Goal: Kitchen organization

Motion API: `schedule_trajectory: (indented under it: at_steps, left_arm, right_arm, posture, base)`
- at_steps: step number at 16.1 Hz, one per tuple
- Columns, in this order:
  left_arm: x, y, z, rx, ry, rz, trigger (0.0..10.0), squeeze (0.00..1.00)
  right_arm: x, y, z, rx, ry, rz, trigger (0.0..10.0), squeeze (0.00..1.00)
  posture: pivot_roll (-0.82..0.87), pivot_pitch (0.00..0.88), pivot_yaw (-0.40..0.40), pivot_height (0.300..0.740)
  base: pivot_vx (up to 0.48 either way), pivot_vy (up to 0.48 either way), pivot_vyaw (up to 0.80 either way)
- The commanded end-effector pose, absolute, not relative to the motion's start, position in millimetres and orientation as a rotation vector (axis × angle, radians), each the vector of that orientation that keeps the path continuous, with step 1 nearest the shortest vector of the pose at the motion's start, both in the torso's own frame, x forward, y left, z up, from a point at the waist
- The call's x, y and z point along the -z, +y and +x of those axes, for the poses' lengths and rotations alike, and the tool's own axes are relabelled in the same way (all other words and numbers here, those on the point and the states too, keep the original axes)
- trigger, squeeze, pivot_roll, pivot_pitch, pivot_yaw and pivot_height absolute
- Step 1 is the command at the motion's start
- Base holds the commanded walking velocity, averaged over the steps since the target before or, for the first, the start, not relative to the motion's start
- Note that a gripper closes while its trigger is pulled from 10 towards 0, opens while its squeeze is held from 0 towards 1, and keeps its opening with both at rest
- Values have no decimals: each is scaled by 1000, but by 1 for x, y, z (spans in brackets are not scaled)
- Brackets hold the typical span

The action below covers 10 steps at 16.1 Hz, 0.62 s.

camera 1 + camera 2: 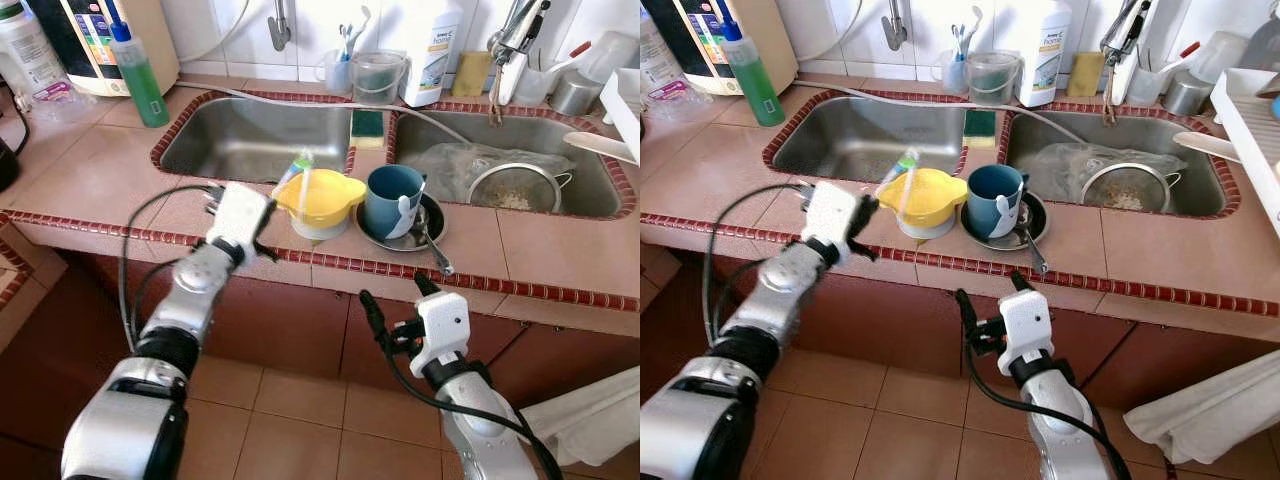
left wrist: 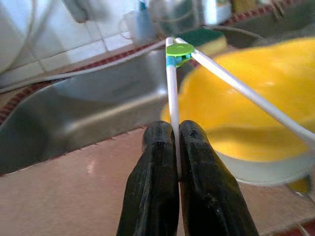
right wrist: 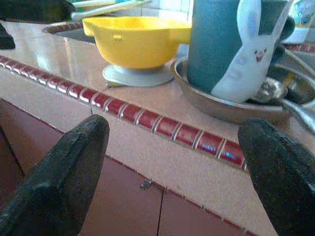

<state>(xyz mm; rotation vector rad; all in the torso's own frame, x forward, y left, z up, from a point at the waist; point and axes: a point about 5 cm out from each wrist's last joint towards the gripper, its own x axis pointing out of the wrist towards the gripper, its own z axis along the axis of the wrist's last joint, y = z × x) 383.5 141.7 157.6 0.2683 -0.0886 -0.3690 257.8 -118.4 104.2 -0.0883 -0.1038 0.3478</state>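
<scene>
A yellow bowl on a pale base stands on the tiled counter in front of the left sink. Beside it a blue mug with a bunny sits on a metal plate with a spoon. My left gripper is just left of the bowl, shut on one stick of a pair of white training chopsticks joined by a green clip; the other stick reaches over the bowl. My right gripper hangs open below the counter edge, facing the mug and bowl.
Double sink behind the counter; a metal strainer and clear bag lie in the right basin. A green soap bottle, sponge, white bottle and cups line the back. A dish rack is at right, a white cloth low right.
</scene>
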Motion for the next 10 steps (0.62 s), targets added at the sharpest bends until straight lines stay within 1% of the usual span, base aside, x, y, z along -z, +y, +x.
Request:
schedule_trajectory:
  at_steps: [1, 4, 7, 10]
  left_arm:
    - [-171, 147, 386, 374, -123, 243, 10000, 0]
    - [-191, 154, 386, 399, -199, 157, 10000, 0]
    - [-212, 160, 383, 416, -278, 108, 10000, 0]
    - [-214, 167, 378, 395, -297, 80, 10000, 0]
  right_arm:
    - [-106, -116, 260, -366, -109, -83, 10000, 0]
    - [-113, -116, 267, -377, -142, -99, 10000, 0]
    - [-132, -115, 278, -389, -213, -115, 10000, 0]
    - [-151, -120, 285, -363, -289, -121, 10000, 0]
  posture:
    - [-186, 85, 49, 740]
    - [-178, 65, 37, 740]
    - [-165, 39, 25, 740]
    - [-152, 17, 19, 740]
  base:
    - [0, 0, 0]
    - [0, 0, 0]
    - [0, 0, 0]
    - [0, 0, 0]
